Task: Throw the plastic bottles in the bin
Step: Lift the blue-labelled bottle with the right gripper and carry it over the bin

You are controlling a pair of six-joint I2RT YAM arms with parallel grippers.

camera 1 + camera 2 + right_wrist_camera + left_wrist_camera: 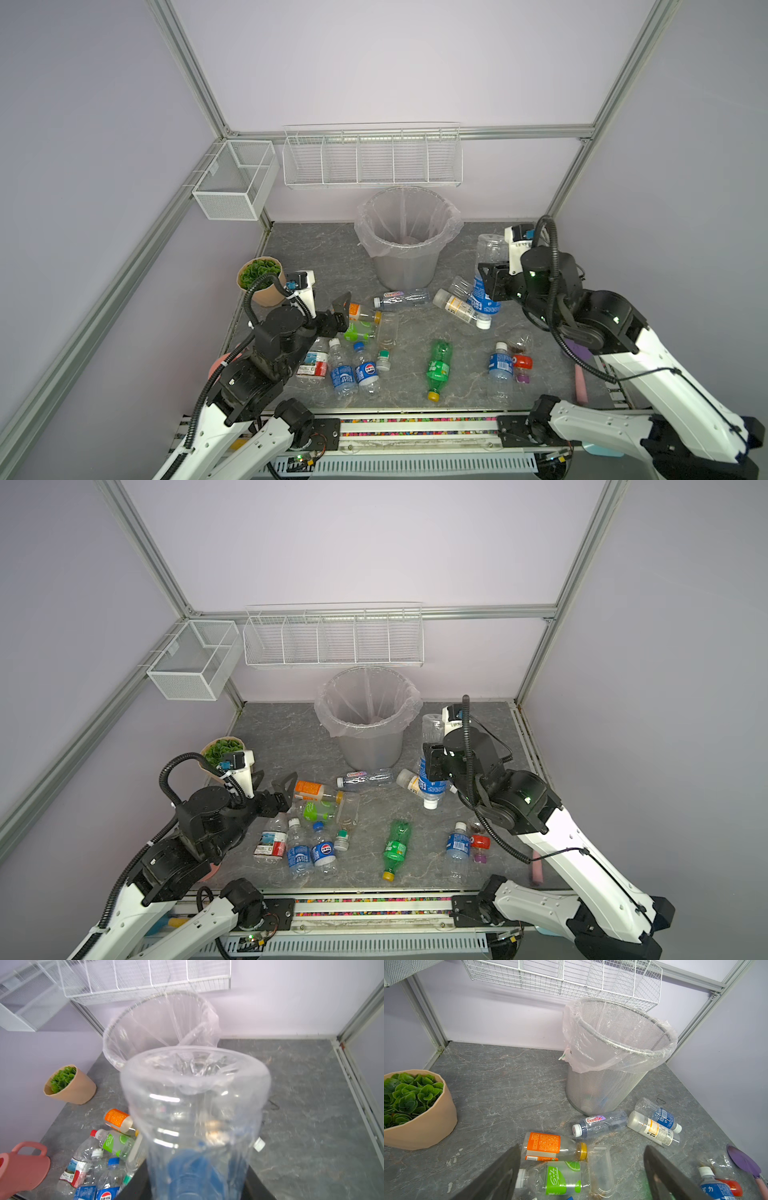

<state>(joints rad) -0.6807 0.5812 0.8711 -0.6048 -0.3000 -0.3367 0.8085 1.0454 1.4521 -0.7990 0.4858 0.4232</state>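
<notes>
The bin [405,270] [370,750] [602,1088] [162,1028] stands at the back, grey with a clear bag liner. My right gripper [486,286] [432,766] [195,1169] is shut on a clear bottle with a blue label [490,249] [195,1088], held base-up to the right of the bin. My left gripper [345,318] [286,798] [582,1148] is open over an orange-labelled bottle [361,311] [544,1142] and a lime-labelled bottle [560,1180]. Several more plastic bottles lie on the table, among them a green one [439,368] and a Ganten one [401,298].
A tan pot with a green plant [262,280] [415,1109] stands at the left. White wire baskets [372,160] hang on the back wall. A pink watering can [22,1165] sits front left. A purple scoop [743,1159] lies at the right. A clear plastic tub [600,1167] lies by the orange bottle.
</notes>
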